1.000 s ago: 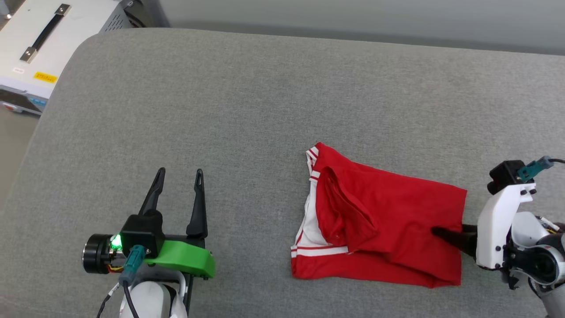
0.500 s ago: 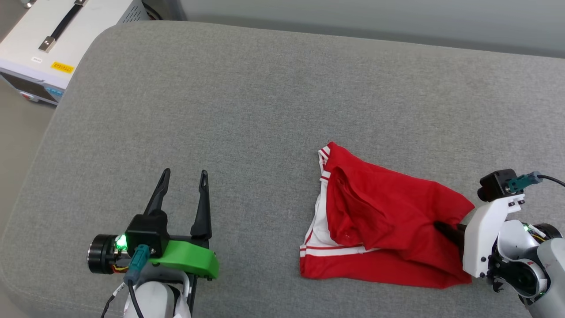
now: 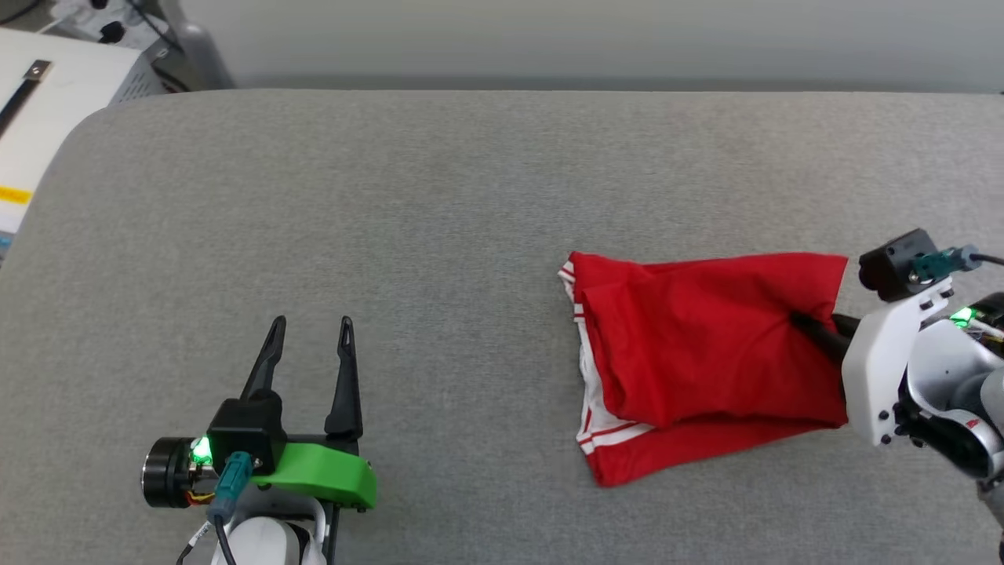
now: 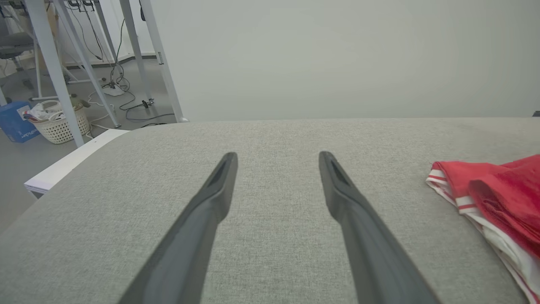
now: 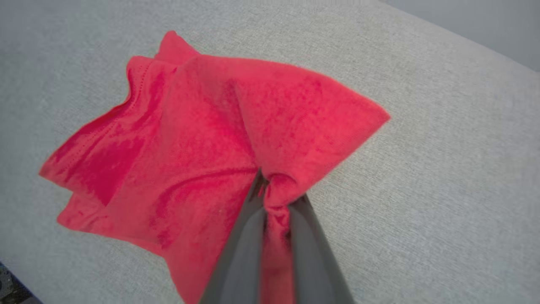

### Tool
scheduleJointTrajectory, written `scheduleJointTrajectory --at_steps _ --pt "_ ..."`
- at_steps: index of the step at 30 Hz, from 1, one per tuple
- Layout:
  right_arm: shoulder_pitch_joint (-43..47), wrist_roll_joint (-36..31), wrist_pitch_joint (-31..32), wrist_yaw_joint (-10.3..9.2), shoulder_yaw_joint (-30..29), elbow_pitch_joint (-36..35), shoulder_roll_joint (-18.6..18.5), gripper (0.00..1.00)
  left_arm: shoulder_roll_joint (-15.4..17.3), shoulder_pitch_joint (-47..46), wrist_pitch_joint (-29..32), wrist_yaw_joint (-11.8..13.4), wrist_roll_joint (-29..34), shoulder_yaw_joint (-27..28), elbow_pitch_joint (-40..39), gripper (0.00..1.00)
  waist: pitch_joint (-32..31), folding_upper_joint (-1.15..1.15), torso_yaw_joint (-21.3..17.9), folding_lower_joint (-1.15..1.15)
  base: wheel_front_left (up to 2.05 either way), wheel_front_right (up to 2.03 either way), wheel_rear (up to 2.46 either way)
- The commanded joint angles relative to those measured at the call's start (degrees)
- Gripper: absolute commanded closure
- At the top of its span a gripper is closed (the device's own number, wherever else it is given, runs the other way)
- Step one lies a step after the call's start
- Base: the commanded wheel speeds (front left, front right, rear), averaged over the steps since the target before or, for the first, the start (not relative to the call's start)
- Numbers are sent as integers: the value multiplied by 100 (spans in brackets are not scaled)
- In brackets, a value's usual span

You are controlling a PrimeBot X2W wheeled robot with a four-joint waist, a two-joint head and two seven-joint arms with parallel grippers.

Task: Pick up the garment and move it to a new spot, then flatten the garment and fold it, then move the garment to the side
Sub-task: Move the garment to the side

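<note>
The garment (image 3: 706, 345) lies folded on the grey bench (image 3: 392, 235), in the head view at about 3 o'clock from the middle of the picture. Its long axis goes from 9 o'clock to 3 o'clock. The end with the white-and-red striped trim points to 9 o'clock, and the plain red end points to 3 o'clock. The upper red layer covers most of it, and a lower layer with the trim comes out under it toward 7 o'clock. No lettering is visible on the side that faces up. The right claw (image 3: 804, 323) comes in from 3 o'clock and is closed on the red edge of the garment. In the right wrist view a bunch of the cloth is pinched between the two dark fingers, and the rest of the cloth spreads away from the tips toward 10 o'clock. The left claw (image 3: 311, 326) stands at about 8 o'clock in the head view, well apart from the garment, with its fingers pointing to 12 o'clock. Its fingers are spread and hold nothing, and the bare grey bench shows between them in the left wrist view. A white box (image 3: 47, 110) stands beside the bench at 10 o'clock.
</note>
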Motion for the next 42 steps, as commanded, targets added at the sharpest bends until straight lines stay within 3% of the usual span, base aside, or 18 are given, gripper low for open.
scheduleJointTrajectory --at_steps 1,6,12,24,32,37,38,39,42 --pt "-167 -48 11 -5 -1 -61 -116 100 -19 12 -33 21 -21 25 -37 0 67 0 -539 0 0 0 0" --pt "-489 -65 128 -5 -76 -54 -457 100 9 -90 -33 21 15 80 -162 0 377 0 -1006 0 0 0 0" --pt "-842 -157 119 -5 -482 125 -744 100 108 -347 -33 0 71 149 -346 0 913 0 -1261 0 0 0 0" --pt "-1716 -868 154 -5 -864 1372 -1547 100 372 -902 -33 -97 128 243 -780 0 2000 0 -1171 0 0 0 0" --pt "-2357 -1281 -98 -5 -1522 2459 -1560 100 476 -1143 -33 -101 123 313 -977 0 2407 0 -1108 0 0 0 0" --pt "-2617 -1610 -386 -5 -1984 2981 -1268 100 465 -1126 -33 -53 148 301 -1037 0 2429 0 -1096 0 0 0 0" --pt "-2649 -1692 -470 -5 -2079 3058 -1203 56 465 -1128 -33 -50 145 300 -1032 0 2407 0 -1090 0 0 0 0" --pt "-2666 -1755 -538 -5 -2153 3131 -1131 0 441 -1103 -33 -27 164 273 -1050 0 2368 0 -1081 0 0 0 0" --pt "-2657 -1956 -724 -5 -2337 3329 -936 0 397 -1019 -33 23 166 244 -1039 0 2178 0 -1048 0 0 0 0"
